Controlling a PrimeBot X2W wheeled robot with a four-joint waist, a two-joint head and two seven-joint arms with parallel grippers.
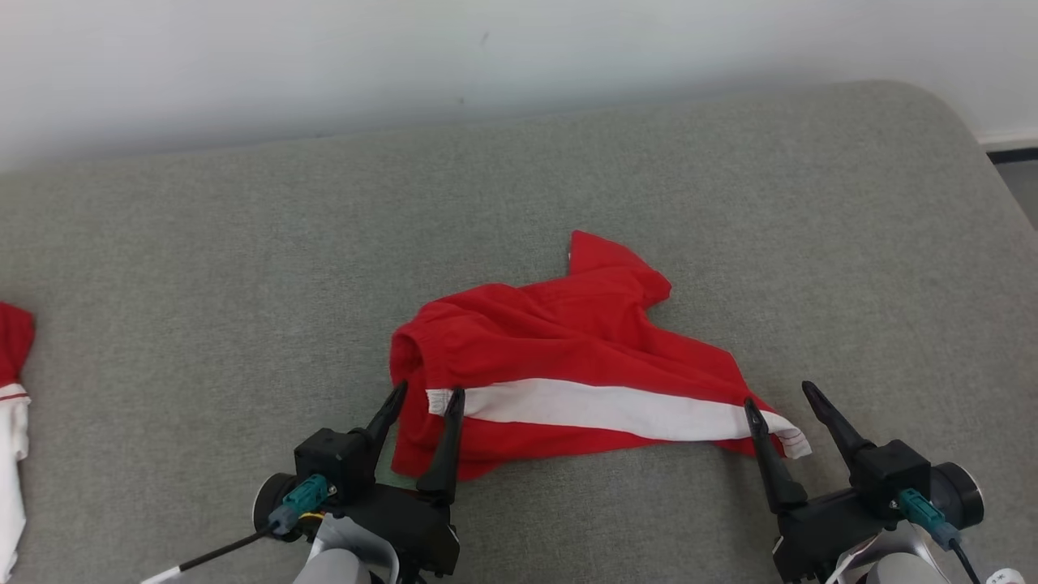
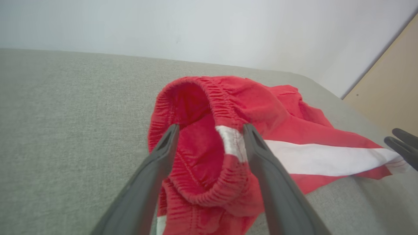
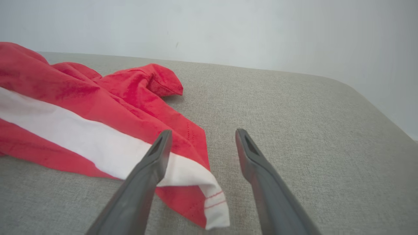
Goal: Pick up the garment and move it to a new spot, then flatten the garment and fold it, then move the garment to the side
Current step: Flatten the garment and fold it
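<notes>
The garment (image 1: 568, 349), a pair of red shorts with a white stripe (image 1: 600, 410) along one side, lies crumpled on a grey cushion (image 1: 243, 284), which spreads out from under it on every side. Its elastic waistband (image 2: 222, 101) is at its left end, bunched and gaping open. The stripe runs from there to the hem corner (image 3: 212, 199) at its right end.

The left gripper (image 1: 428, 391) stands at the waistband end with its jaws wide apart and nothing clamped. In the left wrist view its own two fingers (image 2: 211, 126) straddle the bunched elastic: one tip sits over the waistband's outer edge, the other over the start of the white stripe, with the gathered red cloth between them. Whether either tip touches the cloth cannot be told.

The right gripper (image 1: 779, 393) stands at the garment's opposite end, jaws likewise apart and empty. In the right wrist view (image 3: 203, 131) its inner finger lies over the white stripe just short of the hem corner, and its outer finger is over bare cushion just beside the garment's edge. The same gripper shows at the stripe's far end in the left wrist view (image 2: 393, 135).

Beyond the garment rises a pale wall (image 1: 486, 49). Well apart from the garment, to its left, lies another red and white cloth (image 1: 12, 365).
</notes>
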